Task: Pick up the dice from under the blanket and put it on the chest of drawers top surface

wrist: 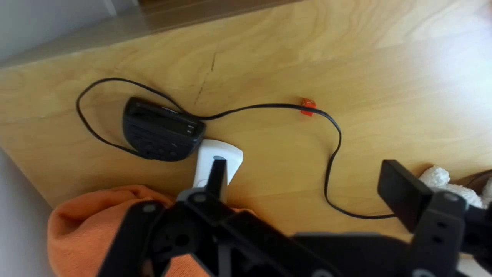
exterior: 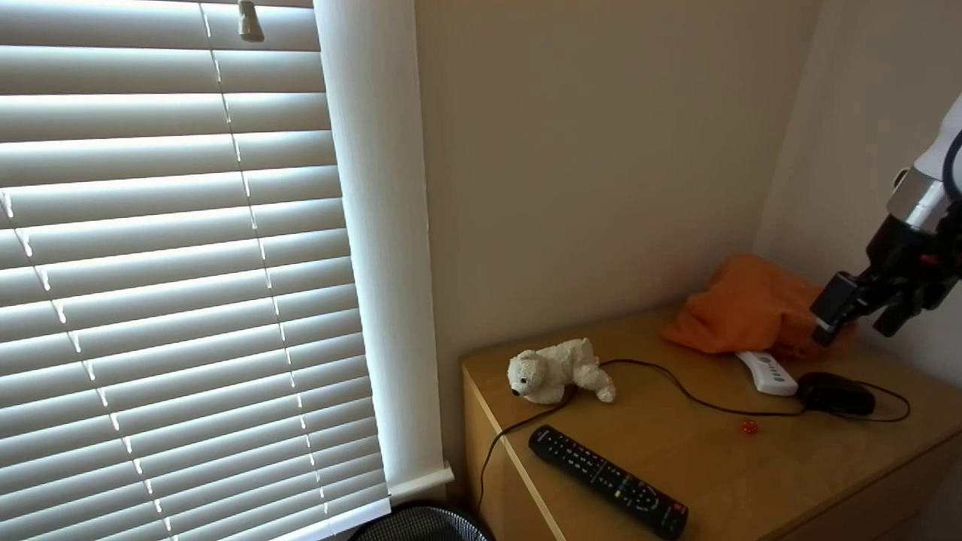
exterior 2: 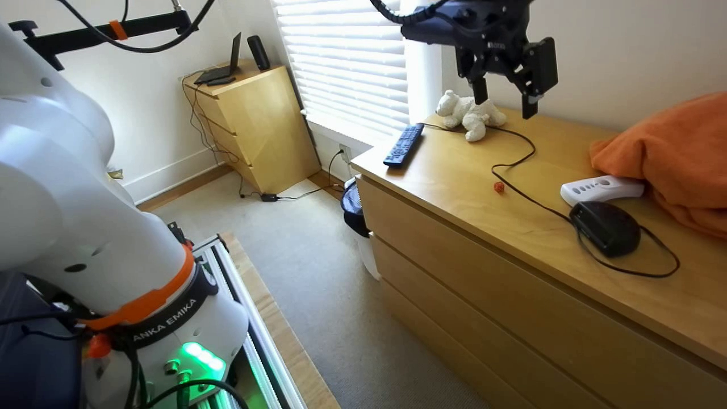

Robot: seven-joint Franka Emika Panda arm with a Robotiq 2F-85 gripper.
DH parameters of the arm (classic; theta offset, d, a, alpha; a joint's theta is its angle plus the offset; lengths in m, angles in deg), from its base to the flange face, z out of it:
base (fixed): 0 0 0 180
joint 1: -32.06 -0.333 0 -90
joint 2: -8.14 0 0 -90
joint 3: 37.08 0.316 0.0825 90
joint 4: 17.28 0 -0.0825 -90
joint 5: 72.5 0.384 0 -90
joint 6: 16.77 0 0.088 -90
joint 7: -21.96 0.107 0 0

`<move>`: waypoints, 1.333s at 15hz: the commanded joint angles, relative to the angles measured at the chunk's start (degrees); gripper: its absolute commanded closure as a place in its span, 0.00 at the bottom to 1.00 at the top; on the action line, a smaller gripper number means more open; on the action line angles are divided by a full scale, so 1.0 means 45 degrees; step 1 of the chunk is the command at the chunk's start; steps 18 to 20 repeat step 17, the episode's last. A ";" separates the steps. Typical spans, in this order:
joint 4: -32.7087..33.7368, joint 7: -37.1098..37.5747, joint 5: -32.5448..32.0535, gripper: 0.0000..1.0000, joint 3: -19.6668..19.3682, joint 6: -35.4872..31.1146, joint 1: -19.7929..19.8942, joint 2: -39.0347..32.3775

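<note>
Exterior view: arm [exterior 2: 108,227] is showing "ANKA EMIKA", black remote [exterior 2: 404,145] is lying on the drawers [exterior 2: 448,170], dice [exterior 2: 498,187] is just sitting there beside the cord [exterior 2: 534,149], gripper [exterior 2: 505,101] is hovering, jaws spread, lettering [exterior 2: 496,45] too tiny, blanket [exterior 2: 681,153] is slumping far right.

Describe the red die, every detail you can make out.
The red die is a small glossy cube, plastic by its look, with pale specks that are probably pips, too tiny to count. It lies uncovered on the wood-grained top of the chest of drawers, apart from the orange blanket. In the wrist view, the black cable crosses in front of it; whether they touch is unclear.
</note>
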 commanded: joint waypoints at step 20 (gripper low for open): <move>0.1531 0.0943 -0.0547 0.00 0.0215 0.5869 -0.0235 0.2605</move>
